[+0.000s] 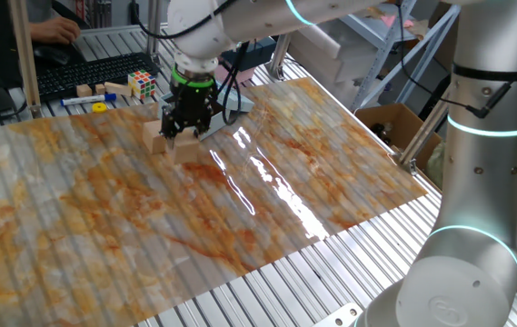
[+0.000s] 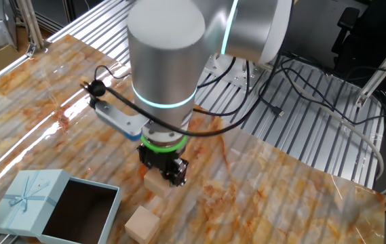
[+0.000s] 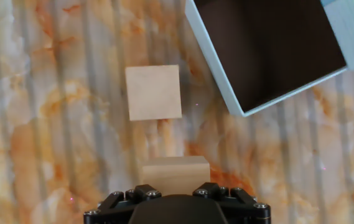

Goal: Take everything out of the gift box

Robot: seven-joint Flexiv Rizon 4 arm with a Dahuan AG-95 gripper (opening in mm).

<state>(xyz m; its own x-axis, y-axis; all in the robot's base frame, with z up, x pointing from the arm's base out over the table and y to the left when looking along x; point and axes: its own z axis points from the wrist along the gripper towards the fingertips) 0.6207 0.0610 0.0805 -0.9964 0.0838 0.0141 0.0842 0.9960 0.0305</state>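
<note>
The hand pointed straight down over the marbled orange worktop, its two fingers closed on a wooden block that sat between them; in the hand view the block's pale tan top showed right at the fingers' base, and in the other fixed view its lower part stuck out beneath the fingertips, close to the worktop, though whether it touched the surface could not be told. A second wooden block lay flat on the worktop just ahead of the hand in the hand view, apart from the held one, with a strip of bare worktop between them. The gift box stood further out and to one side of the hand, beyond that second block and not touching it; its lid was folded back open beside it, a small ribbon bow on the lid's top, and its dark inside showed nothing in the part that could be seen. Well beyond the hand, past the worktop's far edge in one fixed view, a multicoloured Rubik's cube sat with a few small pieces around it.
</note>
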